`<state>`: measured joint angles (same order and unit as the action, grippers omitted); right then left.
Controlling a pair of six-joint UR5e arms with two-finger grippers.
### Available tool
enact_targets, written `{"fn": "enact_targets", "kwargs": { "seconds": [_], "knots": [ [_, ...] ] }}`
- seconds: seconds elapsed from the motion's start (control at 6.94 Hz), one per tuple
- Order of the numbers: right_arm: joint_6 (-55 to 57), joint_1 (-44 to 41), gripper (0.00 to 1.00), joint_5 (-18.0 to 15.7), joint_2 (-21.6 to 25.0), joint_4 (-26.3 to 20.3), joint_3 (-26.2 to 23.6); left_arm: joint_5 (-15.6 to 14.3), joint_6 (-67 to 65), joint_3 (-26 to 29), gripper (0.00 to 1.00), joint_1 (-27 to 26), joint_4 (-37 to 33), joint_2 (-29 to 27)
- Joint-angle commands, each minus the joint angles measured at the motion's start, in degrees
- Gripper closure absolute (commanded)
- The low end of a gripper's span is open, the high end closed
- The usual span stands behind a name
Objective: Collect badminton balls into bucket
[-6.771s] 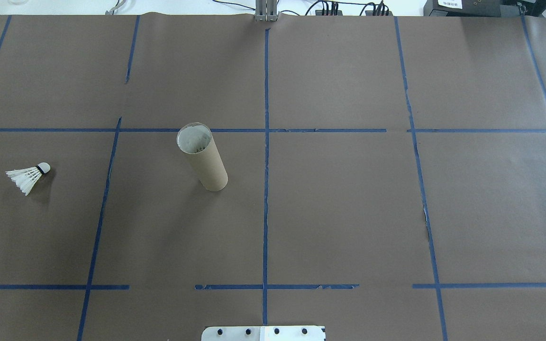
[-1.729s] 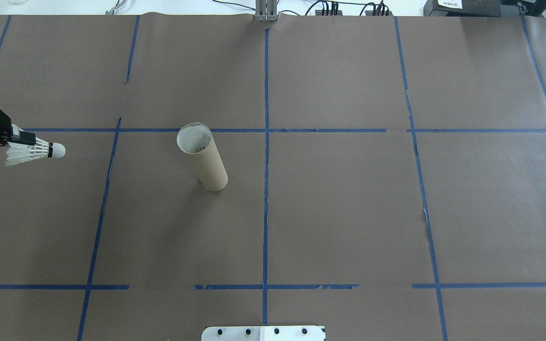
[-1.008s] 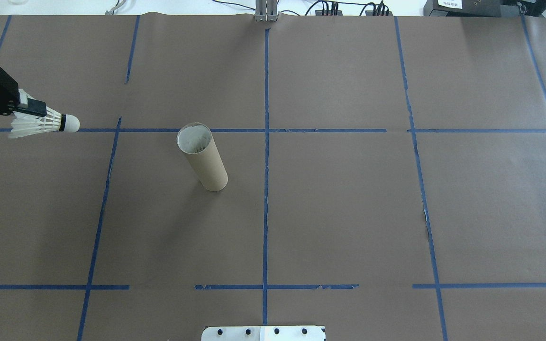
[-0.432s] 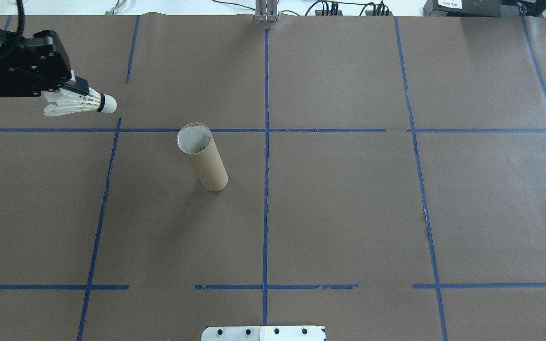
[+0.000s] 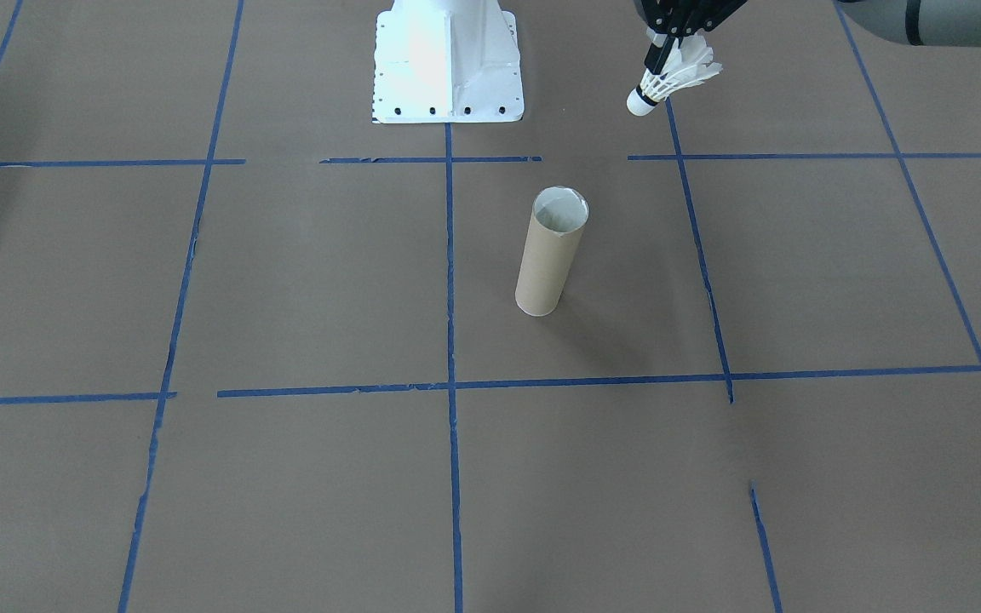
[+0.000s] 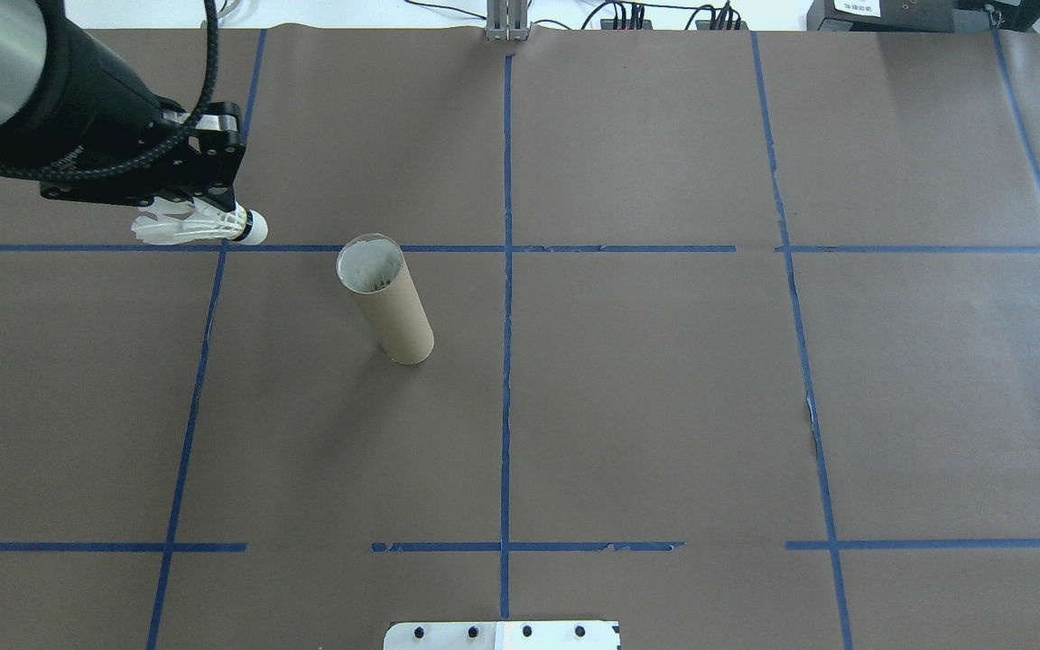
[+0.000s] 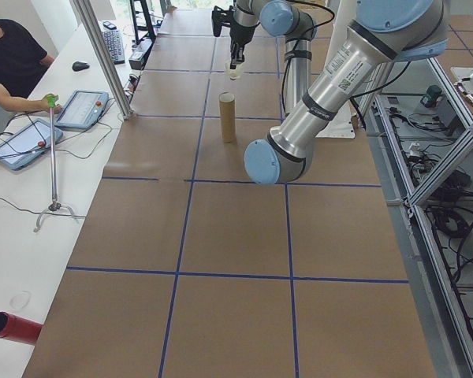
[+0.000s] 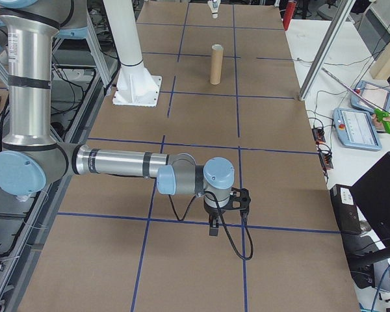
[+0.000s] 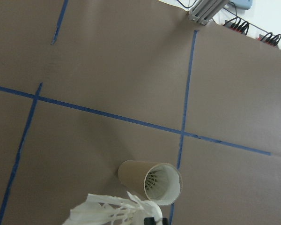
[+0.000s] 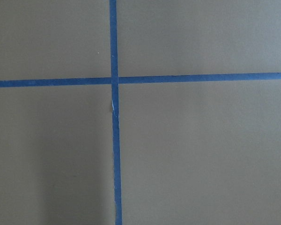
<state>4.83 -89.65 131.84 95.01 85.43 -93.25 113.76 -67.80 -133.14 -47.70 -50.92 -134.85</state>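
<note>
**One shuttlecock aloft, one tube standing**

The left gripper (image 6: 213, 212) pinches the single feather shuttlecock (image 6: 199, 227) by its skirt, in the air at ten o'clock of the one upright cardboard tube (image 6: 386, 301). The right gripper (image 8: 216, 221): jaw state indiscernible.

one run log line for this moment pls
left gripper: shut on white feather shuttlecock | tall tan cardboard tube: upright | right gripper: unclear
</note>
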Motion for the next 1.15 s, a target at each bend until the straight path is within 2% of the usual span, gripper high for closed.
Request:
{"fn": "enact_targets", "kwargs": {
  "seconds": [0.0, 0.14, 0.29, 0.58, 0.72, 0.86, 1.01],
  "knots": [
    [0.0, 0.0, 0.00, 0.0, 0.0, 0.0, 0.0, -7.2, 3.5, 6.2, 1.00, 6.4, 9.5, -8.3],
    [0.0, 0.0, 0.00, 0.0, 0.0, 0.0, 0.0, -14.7, 3.5, 13.0, 1.00, 12.4, 13.8, -13.4],
    [0.0, 0.0, 0.00, 0.0, 0.0, 0.0, 0.0, -15.4, 3.5, 14.9, 1.00, 13.6, 13.7, -13.9],
    [0.0, 0.0, 0.00, 0.0, 0.0, 0.0, 0.0, -19.5, 5.1, 17.5, 1.00, 13.8, 13.6, -14.9],
    [0.0, 0.0, 0.00, 0.0, 0.0, 0.0, 0.0, -19.6, 7.8, 18.7, 1.00, 13.7, 13.4, -15.0],
    [0.0, 0.0, 0.00, 0.0, 0.0, 0.0, 0.0, -22.2, 8.6, 20.8, 1.00, 13.7, 12.5, -15.5],
    [0.0, 0.0, 0.00, 0.0, 0.0, 0.0, 0.0, -22.5, 10.2, 22.4, 1.00, 13.8, 10.5, -15.3]
  ]
}}
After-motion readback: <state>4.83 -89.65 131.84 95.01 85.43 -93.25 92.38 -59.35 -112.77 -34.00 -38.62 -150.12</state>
